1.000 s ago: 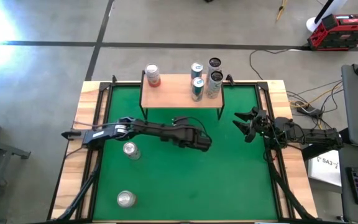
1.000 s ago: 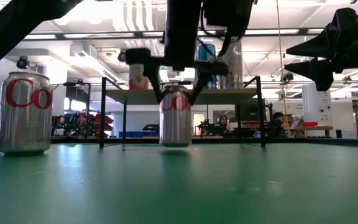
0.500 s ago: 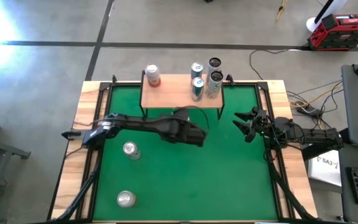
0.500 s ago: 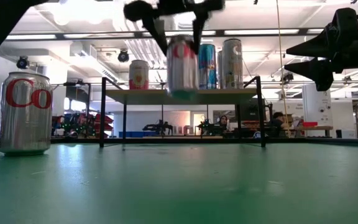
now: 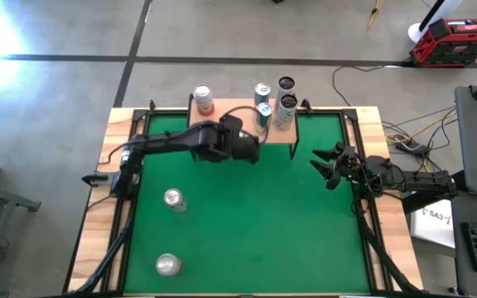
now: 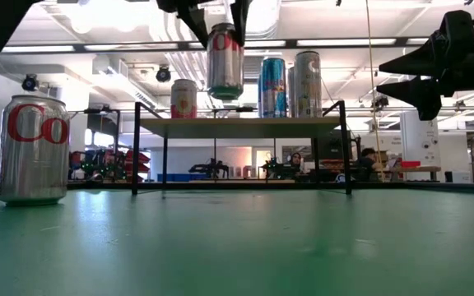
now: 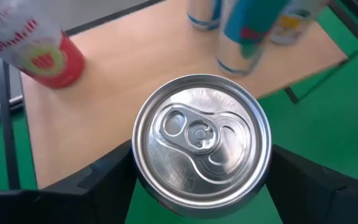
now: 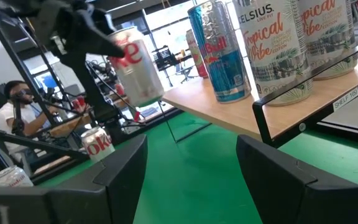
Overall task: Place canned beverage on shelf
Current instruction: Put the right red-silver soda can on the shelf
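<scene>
My left gripper (image 5: 240,147) is shut on a silver cola can (image 6: 225,62), held in the air at the near edge of the shelf (image 5: 222,131). The shelf has a light wooden top on thin black legs. In the low view the can's bottom is above the shelf top (image 6: 241,123). The left wrist view looks down on the can's lid (image 7: 202,144). A red-and-white can (image 5: 203,100), blue cans (image 5: 262,116) and tall pale cans (image 5: 286,105) stand upright on the shelf. My right gripper (image 5: 325,165) is open and empty, hovering to the right of the shelf. My left gripper pinches the can's upper side wall (image 7: 135,163) between its two fingers, on opposite sides just below the rim. The fingers (image 6: 197,15) come from above, pointing down. The can hangs upright below them, clear of both the table and the shelf.
Two more silver cans stand on the green mat at the near left (image 5: 173,199) (image 5: 167,265); one looms large in the low view (image 6: 31,148). The shelf's left-middle top (image 7: 123,93) is bare wood. Black rails run along the mat's left and right sides.
My left gripper, shut on the can the whole time, has lifted it off the green mat. It has carried the can up and toward the far edge, to the shelf's near edge. The can has stayed upright and now hangs above shelf-top height.
</scene>
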